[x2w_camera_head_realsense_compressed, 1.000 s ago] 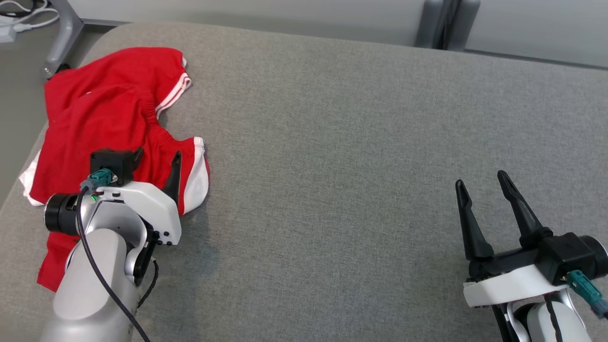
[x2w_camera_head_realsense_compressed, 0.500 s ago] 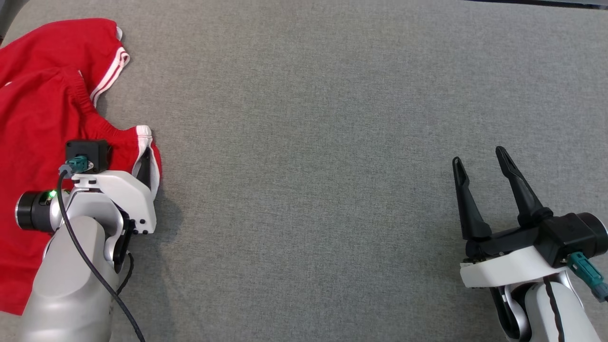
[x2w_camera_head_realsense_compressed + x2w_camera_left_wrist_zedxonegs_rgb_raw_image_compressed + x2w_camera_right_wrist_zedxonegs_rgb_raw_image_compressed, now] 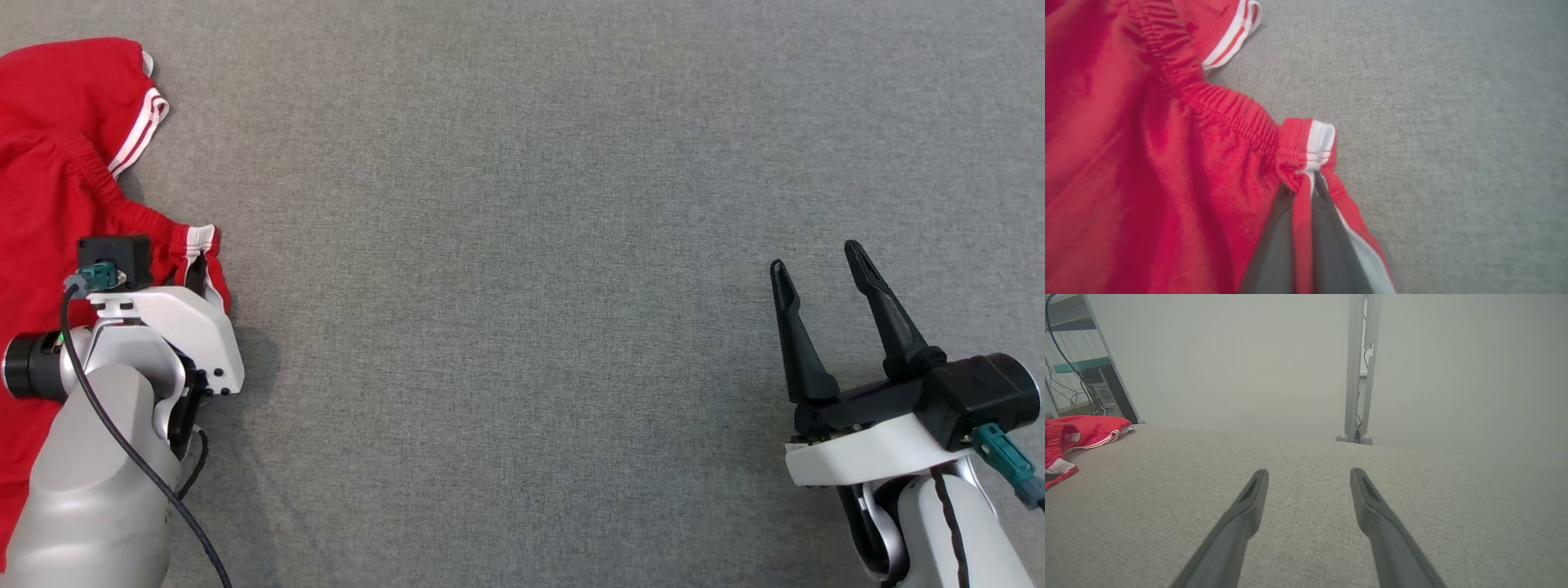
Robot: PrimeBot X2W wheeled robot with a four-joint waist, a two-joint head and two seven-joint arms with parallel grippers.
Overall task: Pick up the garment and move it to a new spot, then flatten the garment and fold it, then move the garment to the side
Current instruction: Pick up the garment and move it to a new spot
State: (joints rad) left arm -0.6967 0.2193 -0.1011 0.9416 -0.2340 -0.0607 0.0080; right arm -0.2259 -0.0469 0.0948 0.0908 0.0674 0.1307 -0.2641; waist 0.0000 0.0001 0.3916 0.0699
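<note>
- Red shorts (image 3: 49, 163) are seen bunched at the far left of the grey fabric-topped counter (image 3: 522, 245). They are partly cut off by the head view's left edge.
- Handling, as judged: thin, light, limp cloth. No shape will be kept once lifted, so sag and trailing from a single pinch are to be expected. Nothing fragile is involved. Some drag against the counter's woven cover is likely.
- Hold points, as judged: the elastic waistband (image 3: 1224, 110) is the firmest edge, and its two ends are best taken for spreading flat. One end is already taken, at the white side stripe (image 3: 1321, 141).
- Left tool (image 3: 1312, 190): clamped tight on that waistband corner, with a fold of red cloth pinched between the fingers. In the head view the tips are mostly hidden behind the wrist housing.
- Orientation: the long axis appears to run near-to-far along the counter's left side. The waistband is laid diagonally, from the far left down to the gripped corner. A white-striped leg hem (image 3: 139, 131) is turned toward the counter's middle at the far end. The full outline cannot be told, since the cloth is crumpled and cropped.
- Right tool (image 3: 815, 256): fingers spread wide, nothing held, kept over bare counter at the lower right, well apart from the shorts.
</note>
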